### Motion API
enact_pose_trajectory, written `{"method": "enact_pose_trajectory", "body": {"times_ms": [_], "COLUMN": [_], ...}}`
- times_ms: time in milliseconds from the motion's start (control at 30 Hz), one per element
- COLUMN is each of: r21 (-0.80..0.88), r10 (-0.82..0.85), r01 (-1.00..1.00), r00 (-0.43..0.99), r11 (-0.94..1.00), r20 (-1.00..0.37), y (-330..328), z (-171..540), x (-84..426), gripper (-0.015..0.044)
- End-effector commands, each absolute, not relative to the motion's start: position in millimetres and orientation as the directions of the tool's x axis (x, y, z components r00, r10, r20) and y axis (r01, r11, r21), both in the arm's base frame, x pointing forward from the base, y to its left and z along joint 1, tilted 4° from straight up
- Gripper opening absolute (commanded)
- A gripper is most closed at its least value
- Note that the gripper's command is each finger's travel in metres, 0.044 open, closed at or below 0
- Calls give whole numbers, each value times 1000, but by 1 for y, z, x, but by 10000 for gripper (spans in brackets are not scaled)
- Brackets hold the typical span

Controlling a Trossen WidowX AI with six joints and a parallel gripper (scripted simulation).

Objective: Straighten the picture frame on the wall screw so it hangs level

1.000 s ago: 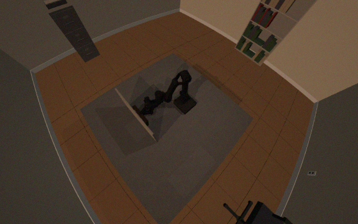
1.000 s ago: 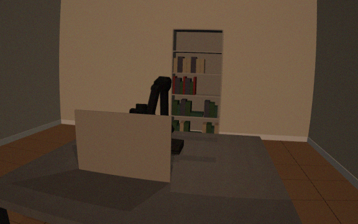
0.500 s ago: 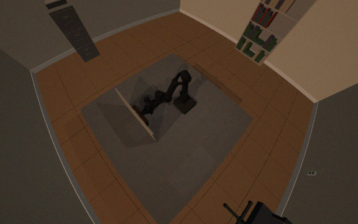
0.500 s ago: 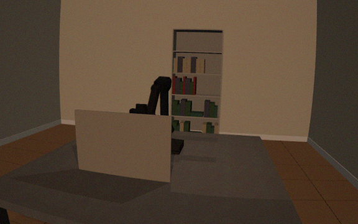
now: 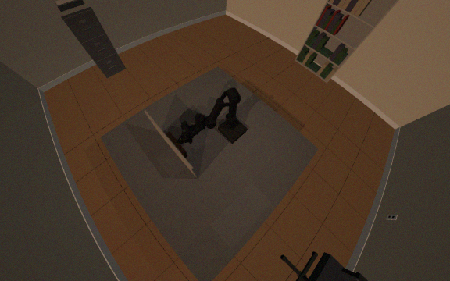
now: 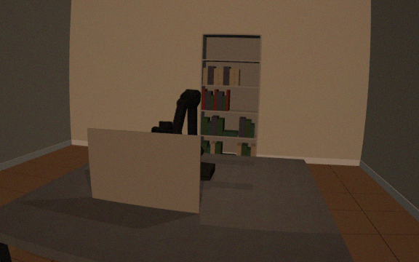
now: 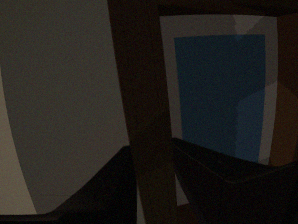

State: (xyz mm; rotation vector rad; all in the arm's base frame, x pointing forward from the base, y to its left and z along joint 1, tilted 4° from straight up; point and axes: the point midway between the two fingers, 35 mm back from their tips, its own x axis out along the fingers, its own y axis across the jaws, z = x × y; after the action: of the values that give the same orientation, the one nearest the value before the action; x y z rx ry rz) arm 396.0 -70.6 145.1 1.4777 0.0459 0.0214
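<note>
The picture frame (image 5: 183, 151) (image 7: 142, 65) is brown, with a pale mat and a blue picture. It is at the front face of the upright panel (image 5: 160, 129) (image 6: 144, 167) (image 7: 60, 100), which hides it in the exterior view. In the wrist view its side bar runs slanted from top to bottom. My gripper (image 5: 179, 141) (image 7: 150, 149) is shut on this side bar, with one dark finger on each side of it. The screw and the notched strip are hidden. How far the frame is from level I cannot tell.
The panel stands on the grey table (image 5: 244, 187) (image 6: 268, 204), with the arm's base (image 5: 233, 130) (image 6: 207, 171) on the other side of the frame. A bookshelf (image 5: 328, 43) (image 6: 231, 98) and a dark cabinet (image 5: 94, 43) stand by the walls.
</note>
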Motion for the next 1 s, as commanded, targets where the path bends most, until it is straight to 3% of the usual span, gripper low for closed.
{"method": "enact_pose_trajectory", "body": {"times_ms": [0,967], "r21": [996,996], "r10": [39,39], "r01": [12,12], "r00": [999,999], "r11": [90,90], "r20": [-15,-15], "y": [-71,-70], "z": [148,157], "x": [396,396], "gripper": [0,0]}}
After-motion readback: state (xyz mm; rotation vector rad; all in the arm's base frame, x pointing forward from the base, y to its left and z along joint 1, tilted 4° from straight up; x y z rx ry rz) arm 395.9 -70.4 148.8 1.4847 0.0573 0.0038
